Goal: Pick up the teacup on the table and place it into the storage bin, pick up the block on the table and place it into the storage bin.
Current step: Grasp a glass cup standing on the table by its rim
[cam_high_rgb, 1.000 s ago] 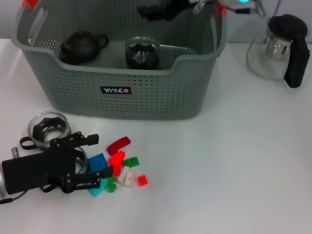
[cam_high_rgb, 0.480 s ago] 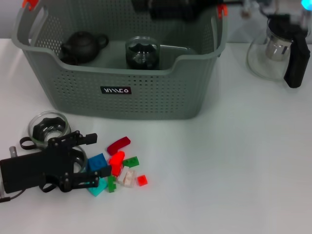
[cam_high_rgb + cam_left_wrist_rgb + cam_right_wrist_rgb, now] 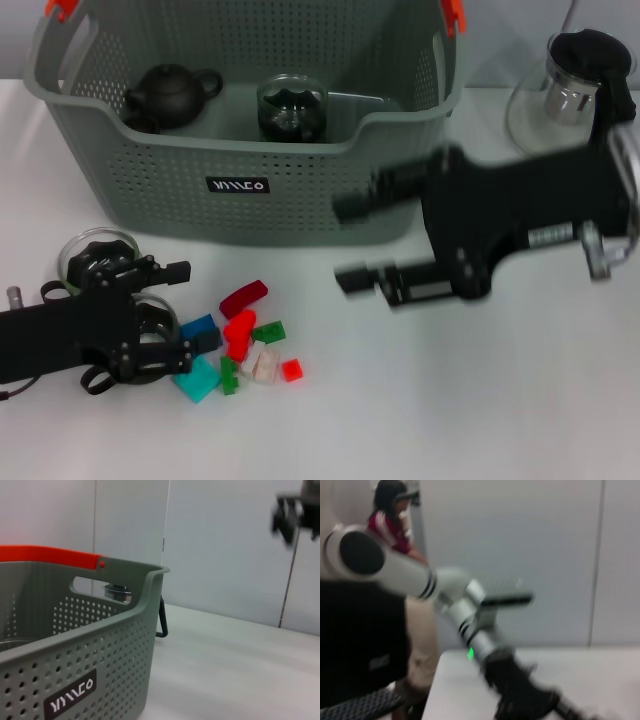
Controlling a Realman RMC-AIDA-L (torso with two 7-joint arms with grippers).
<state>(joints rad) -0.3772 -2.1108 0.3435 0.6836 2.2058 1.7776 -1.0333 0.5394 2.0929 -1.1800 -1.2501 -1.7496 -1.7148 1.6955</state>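
Observation:
The grey-green storage bin [image 3: 250,190] stands at the back and holds a black teapot [image 3: 170,93] and a glass teacup [image 3: 292,108]. It also shows in the left wrist view [image 3: 100,650]. Another glass teacup [image 3: 97,255] sits on the table at the front left. A second glass cup [image 3: 150,322] lies below my open left gripper [image 3: 190,307]. A pile of small coloured blocks [image 3: 248,340] lies just right of that gripper, with a blue block [image 3: 199,328] at its fingertips. My right gripper [image 3: 348,243] is open and empty, in front of the bin's right side.
A glass teapot with a black lid and handle [image 3: 580,95] stands at the back right. The right arm [image 3: 520,215] stretches across the table's right half. The right gripper shows far off in the left wrist view [image 3: 295,510].
The right arm has swung from above the bin's back rim to above the table in front of the bin's right side. The left gripper has shifted slightly left, towards the cups.

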